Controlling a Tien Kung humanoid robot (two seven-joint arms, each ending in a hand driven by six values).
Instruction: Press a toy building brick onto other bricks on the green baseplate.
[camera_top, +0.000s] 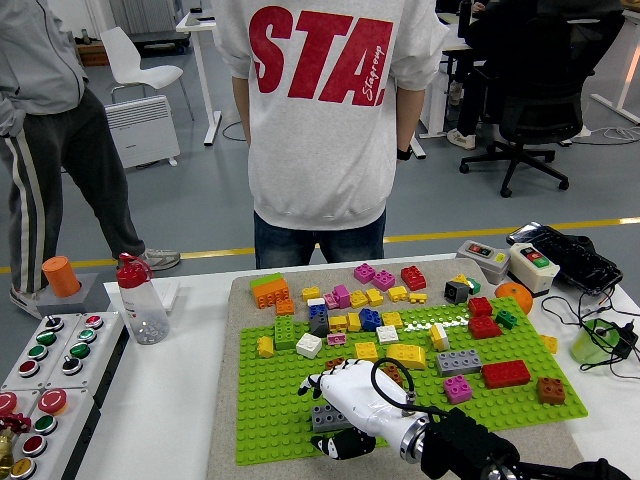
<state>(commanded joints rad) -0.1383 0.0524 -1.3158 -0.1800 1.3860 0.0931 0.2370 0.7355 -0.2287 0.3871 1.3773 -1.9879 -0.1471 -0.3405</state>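
i see my right hand (345, 408) low in the frame's center, fingers curled down over a grey brick (328, 418) on the green baseplate (270, 400), thumb tucked below it. a brown brick (392, 374) sits just behind the wrist. a person (320, 120) stands at the table's (160, 400) far side.

The right hand (345, 405) covers only the right end of a grey brick (325, 418) on the green baseplate (275, 400).

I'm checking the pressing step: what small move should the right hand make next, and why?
Probably push straight down. The right hand lies over the grey brick near the green baseplate's front edge, its thumb curled under in front, so the brick seems placed.
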